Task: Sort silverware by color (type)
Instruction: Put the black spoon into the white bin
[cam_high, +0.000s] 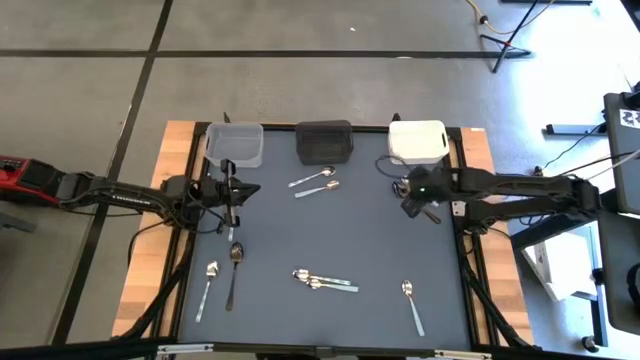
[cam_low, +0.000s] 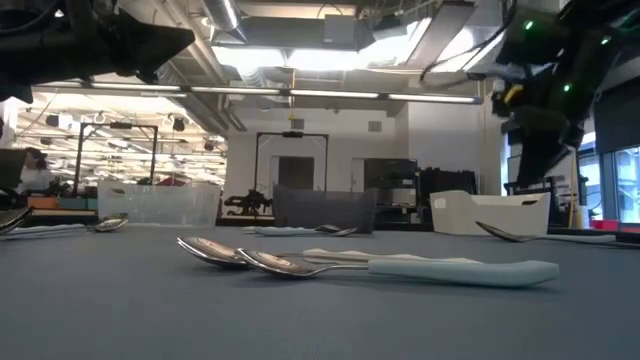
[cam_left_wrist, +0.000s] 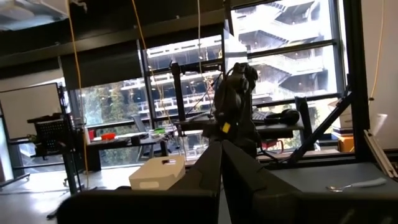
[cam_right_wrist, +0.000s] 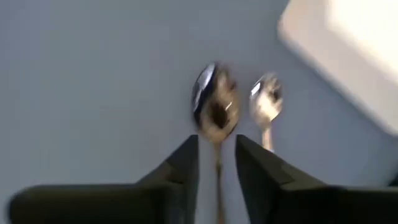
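Three bins stand along the far edge: clear (cam_high: 235, 143), black (cam_high: 325, 140) and white (cam_high: 417, 140). Spoons lie flat on the blue mat: a pair (cam_high: 315, 183) before the black bin, a dark one (cam_high: 236, 268), a silver one (cam_high: 207, 285), a pair (cam_high: 322, 281) and one more (cam_high: 411, 302). My right gripper (cam_high: 418, 195) (cam_right_wrist: 217, 140) hangs open by a narrow gap near the white bin, over two side-by-side spoons. One spoon's (cam_right_wrist: 214, 102) handle shows in the gap; the other spoon (cam_right_wrist: 266, 102) lies beside it. My left gripper (cam_high: 238, 195) (cam_left_wrist: 221, 163) is shut and empty near the clear bin.
The mat's middle, between the two arms, holds only the scattered spoons. Wooden table edges (cam_high: 180, 150) frame the mat on both sides. The white bin's rim (cam_right_wrist: 323, 56) is close to my right gripper. Cables (cam_high: 385, 163) lie by that bin.
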